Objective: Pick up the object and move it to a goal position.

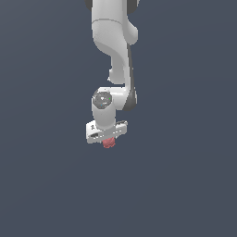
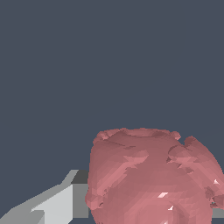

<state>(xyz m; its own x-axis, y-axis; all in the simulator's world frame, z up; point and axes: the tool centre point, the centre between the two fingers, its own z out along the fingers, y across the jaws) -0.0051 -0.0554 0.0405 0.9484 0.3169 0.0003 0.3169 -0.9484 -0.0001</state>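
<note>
The object (image 1: 109, 144) is a small dull-red lumpy blob that sits right under the white hand of my gripper (image 1: 108, 139), between its fingers. In the wrist view the object (image 2: 148, 175) fills the lower right, bumpy and roundish. One grey finger (image 2: 57, 204) lies against its side, and a grey sliver of the other finger shows at its far side. The gripper is shut on the object. No goal marker shows in either view.
The white arm (image 1: 113, 41) comes down from the top of the exterior view. All around is a plain dark grey-blue surface with no other objects or edges in view.
</note>
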